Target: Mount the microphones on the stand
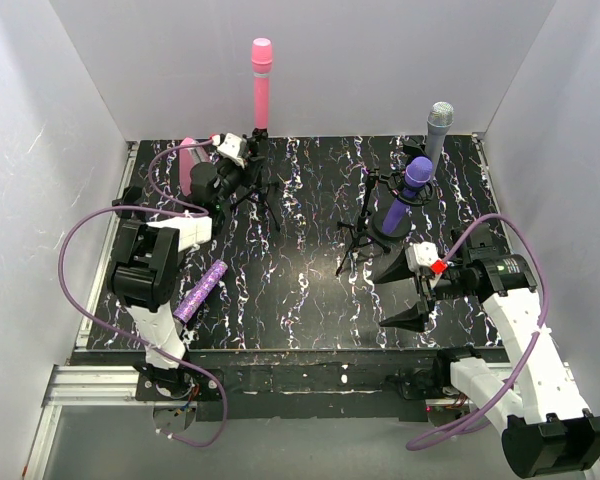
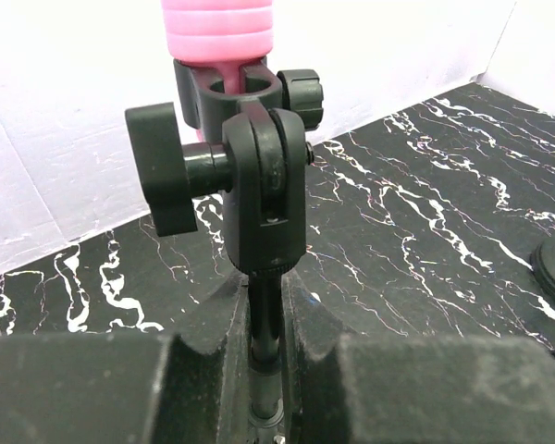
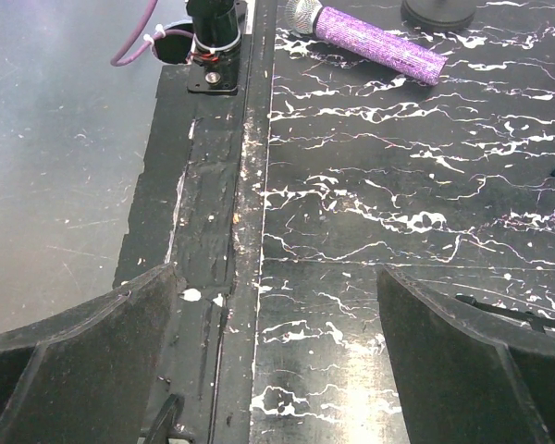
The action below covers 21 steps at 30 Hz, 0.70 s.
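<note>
The glittery purple microphone (image 1: pixel 201 291) lies flat on the table (image 1: pixel 300 290), not yet mounted. The pink microphone (image 1: pixel 261 85) stands upright in its stand (image 2: pixel 264 185), whose stem the left end effector (image 2: pixel 265 347) grips clenched, just below the clip. The right end effector (image 1: pixel 406 292) hangs released, holding nothing. The last mounting seems to be in hand, and the next move calls for a grasp on the glittery barrel.

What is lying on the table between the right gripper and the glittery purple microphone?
Nothing: in the right wrist view, only bare marbled table separates the open right gripper from the glittery purple microphone.
</note>
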Each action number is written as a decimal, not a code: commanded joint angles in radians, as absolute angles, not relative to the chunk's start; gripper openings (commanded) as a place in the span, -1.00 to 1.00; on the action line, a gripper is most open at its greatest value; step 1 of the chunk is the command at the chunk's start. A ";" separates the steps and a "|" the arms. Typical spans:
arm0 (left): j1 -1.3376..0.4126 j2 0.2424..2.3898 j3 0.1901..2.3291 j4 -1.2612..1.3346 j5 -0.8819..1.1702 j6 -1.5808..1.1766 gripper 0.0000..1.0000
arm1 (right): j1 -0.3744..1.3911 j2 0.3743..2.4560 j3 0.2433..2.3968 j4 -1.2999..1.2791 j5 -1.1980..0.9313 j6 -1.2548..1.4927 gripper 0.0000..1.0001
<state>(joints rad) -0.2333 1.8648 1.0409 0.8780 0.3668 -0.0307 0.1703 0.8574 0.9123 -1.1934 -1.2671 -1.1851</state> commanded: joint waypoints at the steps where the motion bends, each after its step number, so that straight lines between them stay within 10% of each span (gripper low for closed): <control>1: -0.225 1.822 1.040 0.948 0.393 -0.044 -0.75 | 0.164 0.853 0.896 -1.175 -1.298 -1.206 0.91; 9: -0.215 1.747 0.937 0.937 0.417 -0.063 -0.03 | 0.161 0.853 0.891 -1.180 -1.301 -1.210 0.91; 15: -0.210 1.642 0.864 0.924 0.380 -0.090 0.96 | 0.158 0.844 0.888 -1.183 -1.295 -1.213 0.91; 21: -0.210 1.459 0.770 0.807 0.423 -0.092 0.96 | 0.155 0.836 0.888 -1.180 -1.292 -1.216 0.92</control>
